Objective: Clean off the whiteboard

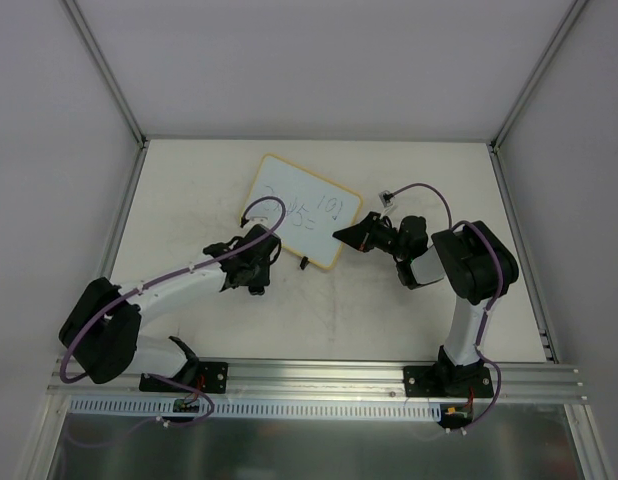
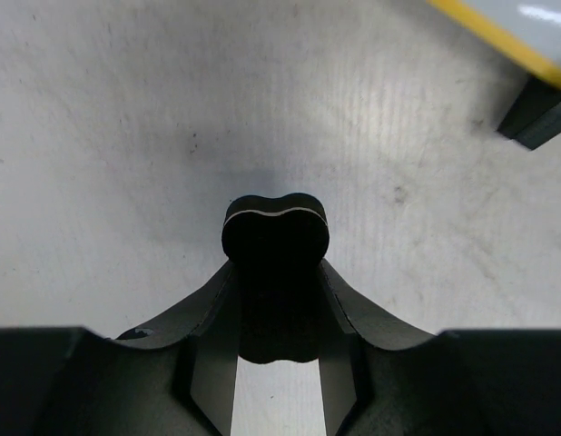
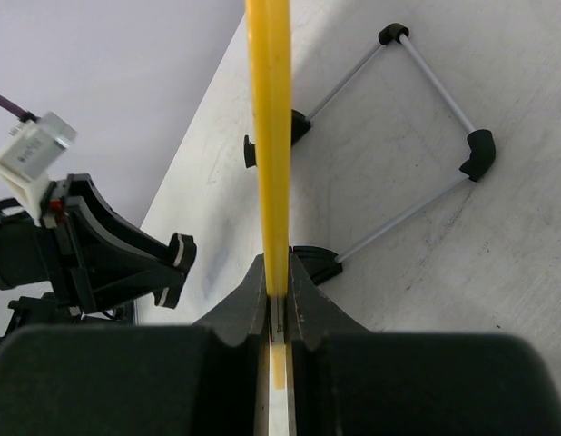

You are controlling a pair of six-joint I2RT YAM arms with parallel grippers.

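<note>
The whiteboard (image 1: 301, 210) lies slanted at the table's middle, with blue handwriting on it and a black clip foot (image 1: 303, 263) at its near edge. My right gripper (image 1: 343, 235) is shut on its right edge; in the right wrist view the yellow rim (image 3: 270, 136) runs edge-on between my fingers (image 3: 253, 295). My left gripper (image 1: 259, 265) sits just left of the board's near corner, shut on the black eraser block (image 2: 275, 238) and held over bare table. The board's yellow rim (image 2: 498, 32) and a clip foot (image 2: 539, 113) show at the left wrist view's upper right.
A wire stand (image 3: 426, 136) with black feet lies on the table under the board. A white connector (image 1: 387, 197) on a purple cable hangs near the right arm. Metal rails (image 1: 124, 215) border the table's sides.
</note>
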